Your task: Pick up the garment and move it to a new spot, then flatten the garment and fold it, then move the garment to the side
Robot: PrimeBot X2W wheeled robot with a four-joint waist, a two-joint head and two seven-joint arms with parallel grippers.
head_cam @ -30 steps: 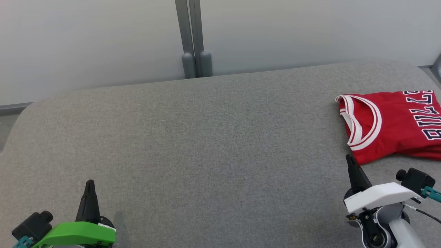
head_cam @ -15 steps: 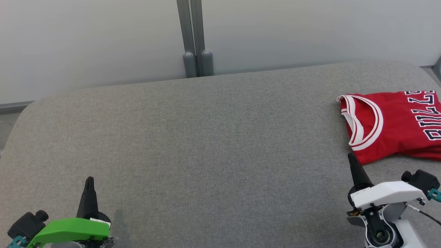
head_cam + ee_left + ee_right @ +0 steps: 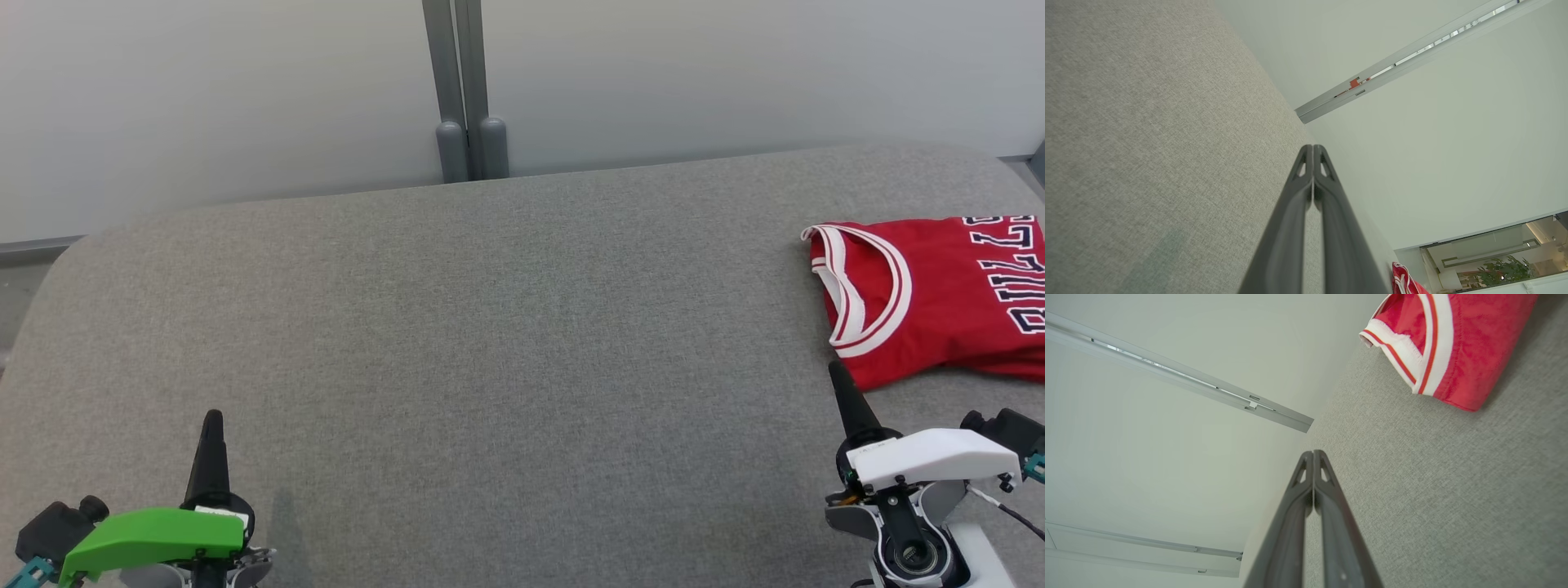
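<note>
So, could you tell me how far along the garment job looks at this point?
Done, it seems: the red Bulls jersey lies folded at the right side of the grey padded surface. In hand: nothing; the left tool and right tool are both shut and empty. Left: apparently nothing.

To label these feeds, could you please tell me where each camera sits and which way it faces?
Head view: on the head, facing forward and down at the grey cushion and red jersey; left gripper and right gripper at the bottom, jaws shut.
Left wrist view: on that wrist, looking along its fingers over the cushion toward the wall.
Right wrist view: on that wrist, looking along its fingers over the cushion, jersey upper right.
Shared: jersey and cushion in all three.
</note>
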